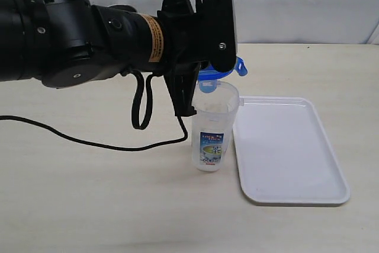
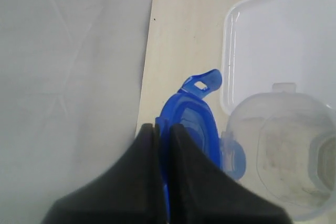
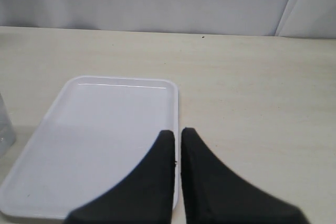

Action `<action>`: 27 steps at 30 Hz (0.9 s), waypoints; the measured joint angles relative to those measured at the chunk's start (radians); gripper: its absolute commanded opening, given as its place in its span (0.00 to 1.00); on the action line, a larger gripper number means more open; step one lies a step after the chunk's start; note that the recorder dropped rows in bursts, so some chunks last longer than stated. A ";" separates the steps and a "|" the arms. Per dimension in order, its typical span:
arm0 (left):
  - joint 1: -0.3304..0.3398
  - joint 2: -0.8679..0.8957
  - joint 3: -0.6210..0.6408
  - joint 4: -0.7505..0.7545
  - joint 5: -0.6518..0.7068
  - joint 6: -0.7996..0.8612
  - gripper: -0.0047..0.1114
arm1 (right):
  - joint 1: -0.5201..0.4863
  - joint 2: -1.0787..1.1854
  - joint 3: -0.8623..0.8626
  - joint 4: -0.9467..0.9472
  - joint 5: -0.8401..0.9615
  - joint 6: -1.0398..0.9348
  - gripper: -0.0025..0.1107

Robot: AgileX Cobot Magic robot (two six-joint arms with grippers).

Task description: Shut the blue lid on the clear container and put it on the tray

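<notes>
Exterior view: my left claw (image 2: 164, 127) clamps the blue lid (image 1: 216, 76) at twelve o'clock over the clear container (image 1: 212, 137); the tray (image 1: 290, 152) lies just beside, at three o'clock. My right claw (image 3: 177, 131) is closed, empty.

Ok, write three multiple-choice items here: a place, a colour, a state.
1. The tall translucent plastic container stands: A) on the table beside the flat white rectangular tray; B) on that tray; C) in a box.
2. The small round plastic lid is: A) green; B) grey; C) bright blue.
3. That lid is: A) snapped onto the container; B) held by the left gripper, off the container; C) lying on the tray.
Answers: A, its base rests on table; C, two views show blue; B, jaws pinch it beside the open rim.
</notes>
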 measured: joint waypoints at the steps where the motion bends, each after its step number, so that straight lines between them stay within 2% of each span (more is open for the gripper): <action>1: -0.004 0.000 0.000 0.000 0.001 0.000 0.04 | 0.000 0.000 0.000 0.000 0.000 0.000 0.06; 27: -0.017 0.000 0.000 0.000 -0.023 0.004 0.04 | 0.000 0.000 0.000 0.000 0.000 0.000 0.06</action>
